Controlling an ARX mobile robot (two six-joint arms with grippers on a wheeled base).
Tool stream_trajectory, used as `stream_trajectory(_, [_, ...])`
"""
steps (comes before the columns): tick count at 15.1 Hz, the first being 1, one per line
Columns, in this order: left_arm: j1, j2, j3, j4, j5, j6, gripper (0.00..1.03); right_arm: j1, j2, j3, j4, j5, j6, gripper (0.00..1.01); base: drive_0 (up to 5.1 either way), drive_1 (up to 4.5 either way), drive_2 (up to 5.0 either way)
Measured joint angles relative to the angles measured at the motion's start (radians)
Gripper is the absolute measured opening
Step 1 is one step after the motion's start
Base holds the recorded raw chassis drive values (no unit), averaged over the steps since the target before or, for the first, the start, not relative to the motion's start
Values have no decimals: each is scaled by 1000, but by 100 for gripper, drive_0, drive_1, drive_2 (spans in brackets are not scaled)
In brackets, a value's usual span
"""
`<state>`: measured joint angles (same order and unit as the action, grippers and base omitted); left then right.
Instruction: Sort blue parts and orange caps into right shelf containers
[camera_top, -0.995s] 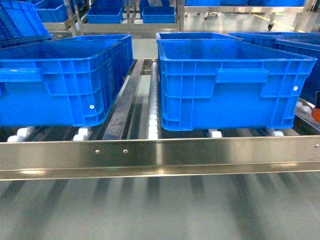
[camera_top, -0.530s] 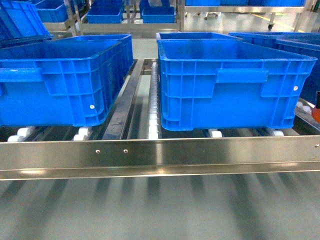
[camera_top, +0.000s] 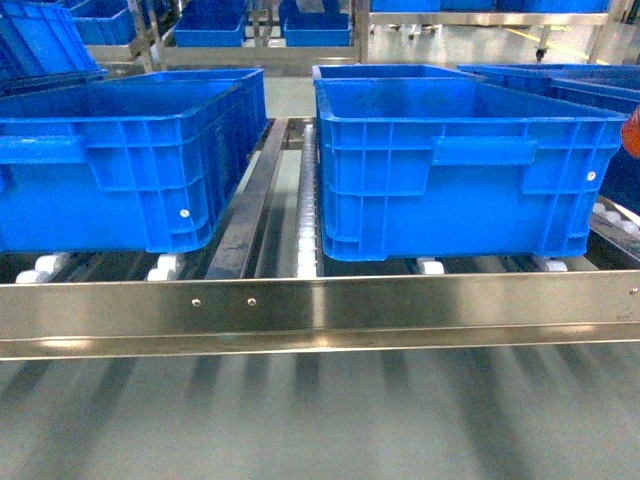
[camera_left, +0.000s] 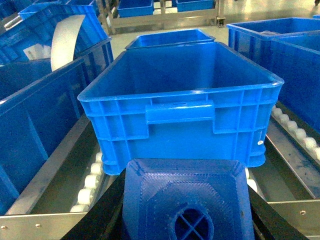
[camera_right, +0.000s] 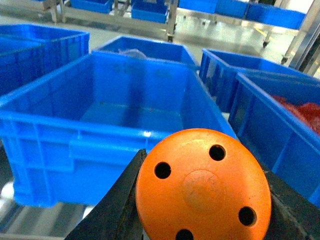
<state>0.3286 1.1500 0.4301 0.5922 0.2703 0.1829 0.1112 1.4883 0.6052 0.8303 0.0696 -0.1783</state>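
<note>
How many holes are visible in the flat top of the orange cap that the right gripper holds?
4 holes show in the orange cap: upper right, left, lower right, and one at the bottom, cut by the picture's edge. More may be hidden below.

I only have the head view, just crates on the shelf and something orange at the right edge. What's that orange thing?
Observer: An orange cap, held in the right gripper.
Operator: And the left arm?
Observer: The left gripper holds a blue part.
Operator: Anything in the crate ahead of the cap?
Observer: That crate looks empty in the right wrist view; the crate to its right holds something red.
</note>
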Motion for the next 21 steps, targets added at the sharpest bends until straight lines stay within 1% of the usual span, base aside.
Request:
stream_trajectory(2, [0, 0, 0, 0, 0, 0, 44, -1, 85, 164, 42, 1, 1, 44, 0, 0, 0])
stream_trajectory(3, [0, 0, 0, 0, 0, 0, 44, -6, 158, 276, 29, 2, 10, 44, 0, 0, 0])
stream_trajectory(4, [0, 0, 0, 0, 0, 0, 44, -11, 253, 407, -29, 6, 11, 45, 0, 0, 0])
stream_trajectory(5, [0, 0, 0, 0, 0, 0, 44, -23, 354, 543, -146, -7, 39, 59, 0, 0, 0])
stream_trajectory(6, [0, 0, 0, 0, 0, 0, 44, -29, 432, 628, -184, 23, 98, 73, 0, 0, 0])
stream_trajectory(7, [0, 0, 0, 0, 0, 0, 44, -33, 420, 584, -130, 22, 142, 86, 0, 0, 0])
stream_trajectory(8, [-5, -2, 2, -23, -20, 3, 44, -32, 346, 494, -57, 11, 153, 99, 0, 0, 0])
stream_trajectory(9, [-41, -14, 30, -126, -167, 5, 44, -24, 248, 401, -1, -6, 159, 98, 0, 0, 0])
stream_trajectory(10, [-58, 9, 80, -131, -225, 2, 44, -2, 169, 313, 35, -9, 140, 98, 0, 0, 0])
stream_trajectory(11, [-62, 21, 103, -130, -226, 0, 44, 3, 152, 288, 41, -9, 134, 98, 0, 0, 0])
stream_trajectory(13, [-85, 106, 235, -67, -220, 0, 44, 23, 124, 182, 34, -8, 105, 98, 0, 0, 0])
stream_trajectory(15, [-121, 216, 362, -19, -192, 2, 44, 31, 126, 138, 31, 13, 103, 98, 0, 0, 0])
stream_trajectory(16, [-150, 299, 449, 2, -179, 9, 44, 38, 111, 137, 32, 23, 103, 98, 0, 0, 0])
stream_trajectory(17, [-166, 366, 528, -9, -166, 8, 44, 49, 105, 135, 42, 29, 101, 98, 0, 0, 0])
stream_trajectory(18, [-188, 478, 669, -65, -145, -3, 44, 63, 100, 134, 32, 32, 101, 98, 0, 0, 0])
stream_trajectory(19, [-200, 611, 834, -149, -143, -18, 47, 80, 100, 132, 31, 34, 100, 98, 0, 0, 0])
stream_trajectory(20, [-202, 708, 948, -179, -165, -17, 59, 80, 100, 132, 35, 34, 99, 98, 0, 0, 0])
stream_trajectory(21, [-201, 747, 975, -143, -172, -18, 72, 80, 100, 131, 39, 36, 99, 98, 0, 0, 0])
